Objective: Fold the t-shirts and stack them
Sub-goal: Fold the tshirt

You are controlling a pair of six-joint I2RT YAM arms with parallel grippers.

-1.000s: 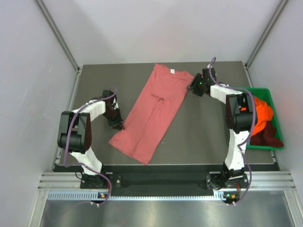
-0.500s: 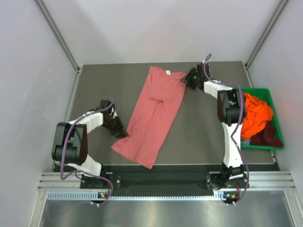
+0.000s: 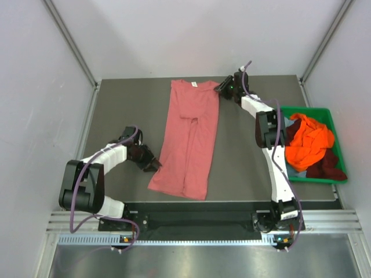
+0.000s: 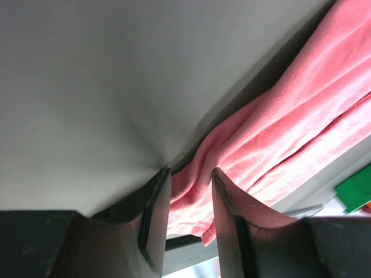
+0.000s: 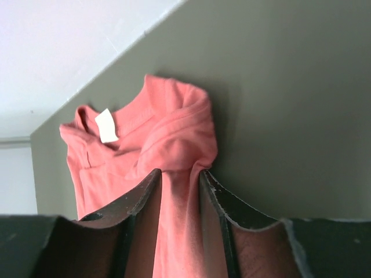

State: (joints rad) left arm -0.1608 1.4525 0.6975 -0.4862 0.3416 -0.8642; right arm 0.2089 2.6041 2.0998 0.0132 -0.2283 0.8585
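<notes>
The salmon-pink t-shirt (image 3: 188, 139) lies folded into a long strip down the middle of the dark table (image 3: 127, 110), collar at the far end. My right gripper (image 3: 222, 88) is at its far right shoulder. In the right wrist view the right gripper (image 5: 179, 172) is part open around a bunched fold of the t-shirt (image 5: 168, 130) beside the white neck tag (image 5: 106, 125). My left gripper (image 3: 153, 165) sits at the near left hem. In the left wrist view the left gripper (image 4: 190, 171) stands open, with the hem (image 4: 191, 202) lying loosely between its fingers.
A green bin (image 3: 330, 113) stands at the table's right edge, holding a bright orange t-shirt (image 3: 307, 145), a dark maroon one (image 3: 327, 165) and a bit of bluish cloth (image 3: 295, 169). White walls close in the table at the back and both sides.
The t-shirt has swung from a diagonal to nearly straight. My right gripper slid left along the back and narrowed around the shoulder. My left gripper moved nearer and rightward, and its jaws widened.
</notes>
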